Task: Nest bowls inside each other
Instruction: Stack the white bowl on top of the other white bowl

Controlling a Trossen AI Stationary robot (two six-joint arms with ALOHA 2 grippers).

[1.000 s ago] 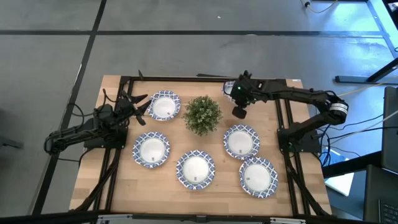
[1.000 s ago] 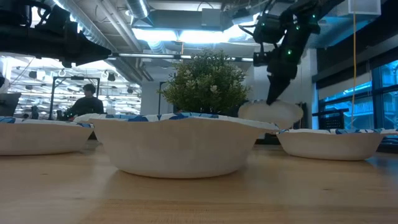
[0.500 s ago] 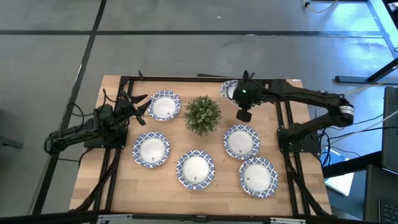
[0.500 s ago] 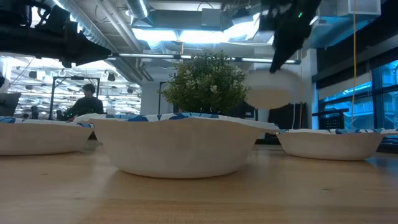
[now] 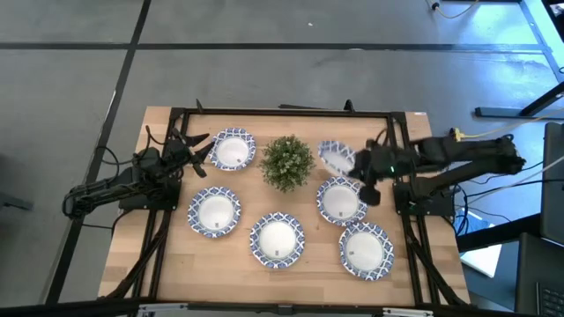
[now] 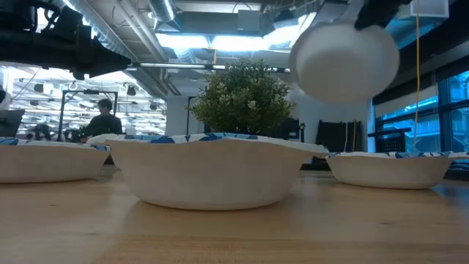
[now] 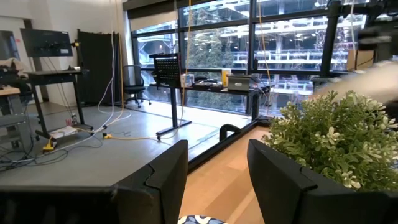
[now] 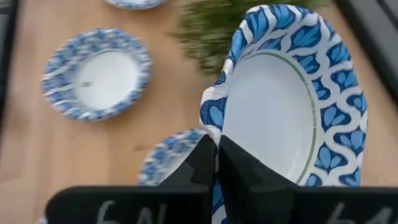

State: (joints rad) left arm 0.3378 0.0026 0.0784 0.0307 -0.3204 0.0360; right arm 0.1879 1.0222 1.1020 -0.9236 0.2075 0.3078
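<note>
Six blue-rimmed white bowls show. Five rest on their bases on the table: (image 5: 233, 149), (image 5: 214, 211), (image 5: 277, 239), (image 5: 341, 200), (image 5: 367, 250). The sixth bowl (image 5: 336, 157) is in the air beside the plant (image 5: 287, 162), above the far edge of the bowl at the table's right middle, and my right gripper (image 5: 356, 167) is shut on it. The low view shows its white underside (image 6: 344, 62) high above the table. My left gripper (image 5: 198, 150) stays open at the table's left side, next to the far-left bowl; in its own view its fingers (image 7: 214, 180) hold nothing. My right gripper pinches the bowl's patterned rim (image 8: 213, 127) between its two fingers (image 8: 202, 162), one finger on the white inside and one on the outside. The bowl is lifted clear of the table and tipped up on edge, its inside (image 8: 277, 109) facing sideways.
The leafy plant (image 6: 245, 95) stands at the table's far middle, close to the held bowl. Black frame rails run along the table's left, right and far edges (image 5: 282, 112). Bare wood lies at the far right corner (image 5: 374, 128). A person (image 6: 102, 117) sits far behind.
My right gripper has raised the bowl off the table near the far edge and carried it toward the near edge, past the plant's right side. The bowl has gone from lying low to tipped on edge and high in the air. The arm has drawn back toward the table's right.
</note>
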